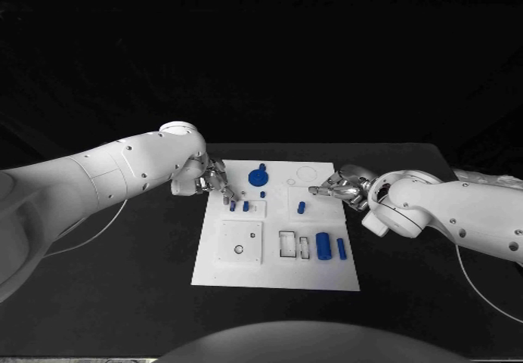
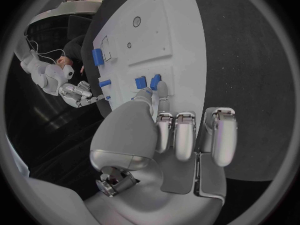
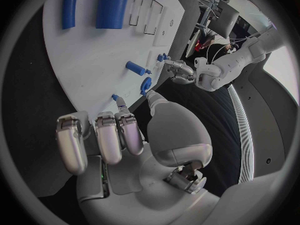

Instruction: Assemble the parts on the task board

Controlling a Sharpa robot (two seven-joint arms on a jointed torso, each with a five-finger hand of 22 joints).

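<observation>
Head view: a white task board lies in the middle of a black worktop, with one white arm reaching in from each side.

The left hand hovers over the board's far left part. Its fingers point down toward two small blue blocks that stand side by side in the board. In the left wrist view a fingertip lies just beside these blocks, but contact cannot be confirmed; the other fingers are curled in side by side and hold nothing.

The right hand sits at the board's far right edge, near a small ring outline and a short blue peg. Its index finger and thumb reach out, apart, with nothing between them.

Other parts on the board: a round blue disc with a stem at the far edge, between the two hands, and a thick blue cylinder with a thinner blue rod just beside it, lying near the right edge on the near half.
</observation>
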